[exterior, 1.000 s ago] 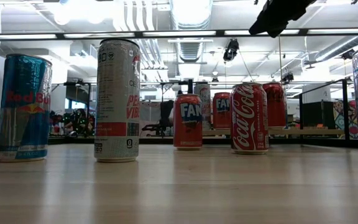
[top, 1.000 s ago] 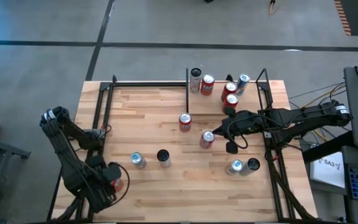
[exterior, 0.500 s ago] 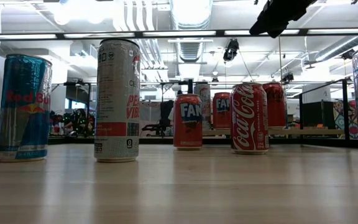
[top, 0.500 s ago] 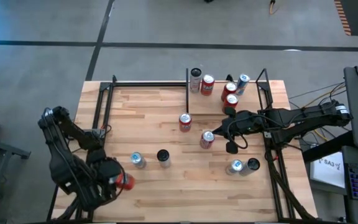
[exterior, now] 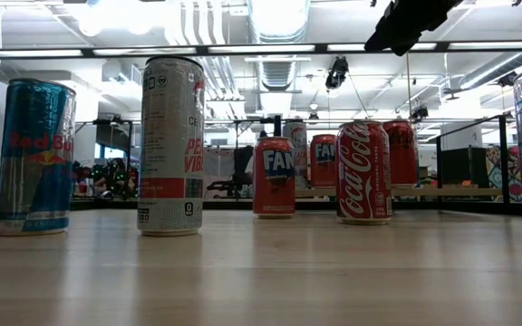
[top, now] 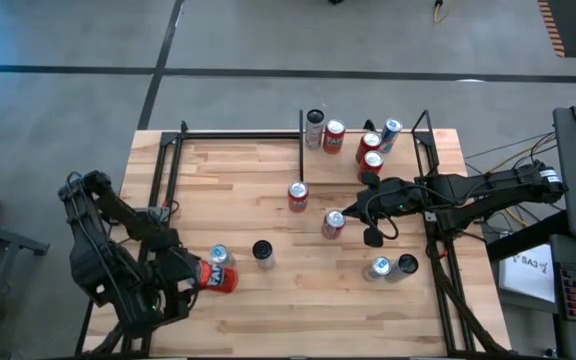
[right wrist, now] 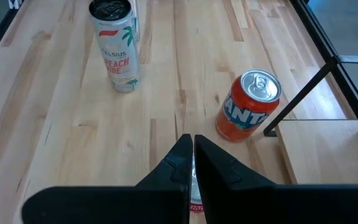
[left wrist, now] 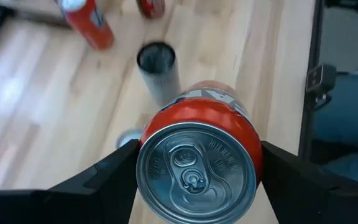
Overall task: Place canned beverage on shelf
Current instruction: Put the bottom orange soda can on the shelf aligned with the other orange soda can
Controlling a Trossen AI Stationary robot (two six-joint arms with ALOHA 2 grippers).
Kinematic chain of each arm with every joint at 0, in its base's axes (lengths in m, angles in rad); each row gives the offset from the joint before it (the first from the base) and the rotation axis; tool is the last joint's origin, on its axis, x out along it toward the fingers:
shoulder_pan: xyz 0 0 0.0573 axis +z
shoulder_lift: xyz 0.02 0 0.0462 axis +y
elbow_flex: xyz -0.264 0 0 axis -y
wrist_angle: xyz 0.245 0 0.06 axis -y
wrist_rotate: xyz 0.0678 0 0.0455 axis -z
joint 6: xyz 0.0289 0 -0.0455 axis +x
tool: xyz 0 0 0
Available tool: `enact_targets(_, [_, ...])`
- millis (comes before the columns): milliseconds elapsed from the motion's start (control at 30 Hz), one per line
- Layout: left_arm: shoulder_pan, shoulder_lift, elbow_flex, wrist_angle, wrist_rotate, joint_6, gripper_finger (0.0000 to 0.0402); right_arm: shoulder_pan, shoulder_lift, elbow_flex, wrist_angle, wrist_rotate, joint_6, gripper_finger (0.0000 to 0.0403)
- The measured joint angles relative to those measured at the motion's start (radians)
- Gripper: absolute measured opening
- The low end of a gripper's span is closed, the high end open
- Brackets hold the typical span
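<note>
A red-orange canned beverage [top: 223, 279] hangs tilted over the table's near left part, with my left gripper [top: 206, 275] shut on it. In the left wrist view its silver top [left wrist: 194, 171] faces the camera between the two fingers. The shelf [top: 348, 168], a light-wood board edged with black rods, stands at the table's far right and carries several cans. My right gripper [right wrist: 191, 146] waits shut above the table's right middle, close over a red cola can [top: 333, 223], touching nothing. My left gripper pinches the can's round side wall [left wrist: 250, 134] between its two fingers, one on each opposite side, near the top end. The fingers [left wrist: 104, 177] lie along the can, slanting down from the table's near left. The can is lifted clear and tilted, top toward the wrist.
On the table stand a blue can [top: 221, 257] and a dark-topped slim can [top: 263, 252] just beyond the held can, an orange Fanta can [top: 298, 196] by the shelf's corner post, and two cans [top: 392, 267] near the right edge. Black frame rods [top: 158, 190] border the table.
My left gripper has risen with the red-orange can and swung toward the table's right and far side, turning its wrist. The can, earlier mostly hidden under the gripper, now shows tilted beside the blue can.
</note>
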Motion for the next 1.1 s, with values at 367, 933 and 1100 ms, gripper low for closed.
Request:
enact_targets(367, [0.182,0.0,0.08,0.042,-0.041,0.333,0.027,0.0,-0.002,0.0,-0.044,-0.001,-0.007,0.0009])
enact_targets(933, [0.64,0.07,0.259,0.173,0.159,1.069,0.027,0.0,-0.087,0.005,-0.136,0.0,-0.011,0.0009])
enact_targets(1100, [0.761,0.153,0.354,0.178,0.246,1.267,0.027,0.0,-0.101,0.006,-0.136,-0.001,-0.014,0.0009])
